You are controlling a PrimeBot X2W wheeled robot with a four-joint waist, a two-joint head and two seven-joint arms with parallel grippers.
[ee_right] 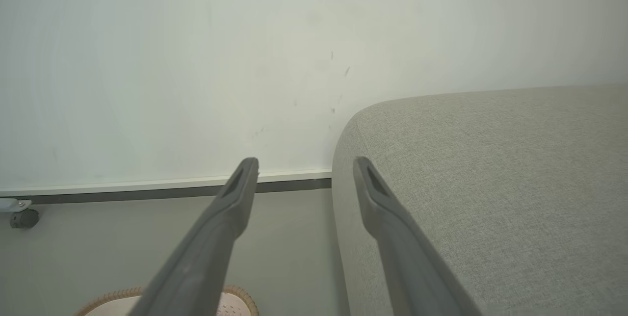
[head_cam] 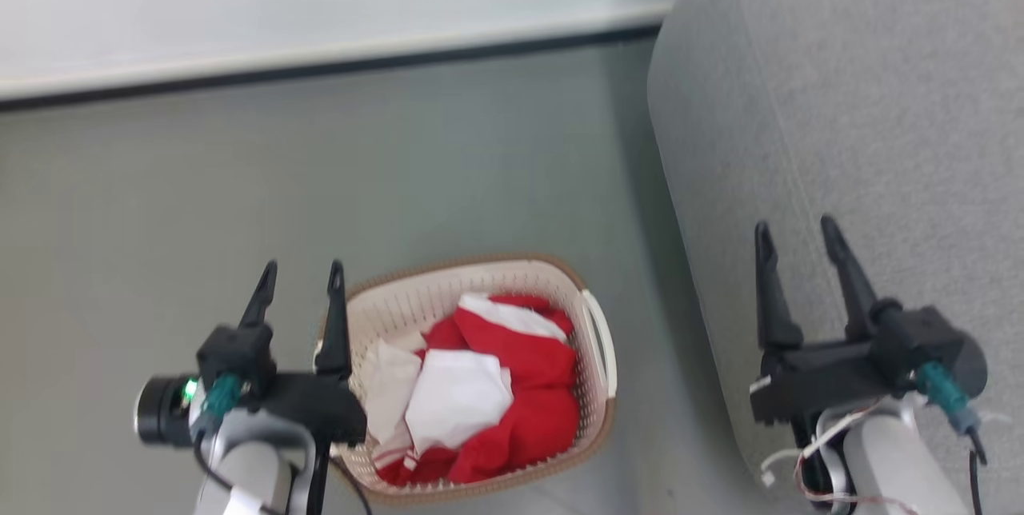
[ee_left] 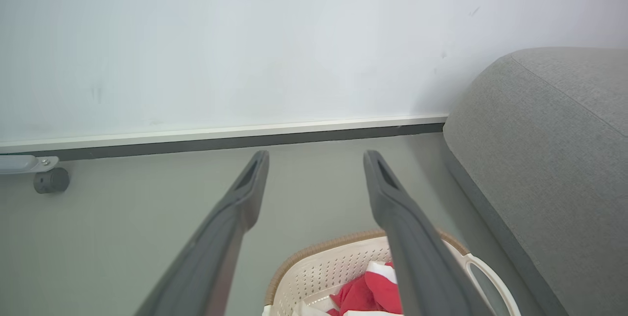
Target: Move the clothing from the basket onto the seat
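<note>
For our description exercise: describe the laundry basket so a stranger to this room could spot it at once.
Find the light-grey sofa. On the floor beside it stands the basket, oval and cream-white. Its brown woven rim and red and white clothing inside mark it out.

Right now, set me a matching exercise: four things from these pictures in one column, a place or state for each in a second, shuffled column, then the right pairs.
Column 1
1. clothing
2. basket
3. left tool
4. right tool

Column 2
A. open, in front of the grey seat in the head view
B. red and white, piled in the basket
C. on the floor beside the seat
D. open, at the basket's left rim in the head view

Pairs: 1-B, 2-C, 3-D, 4-A
</note>
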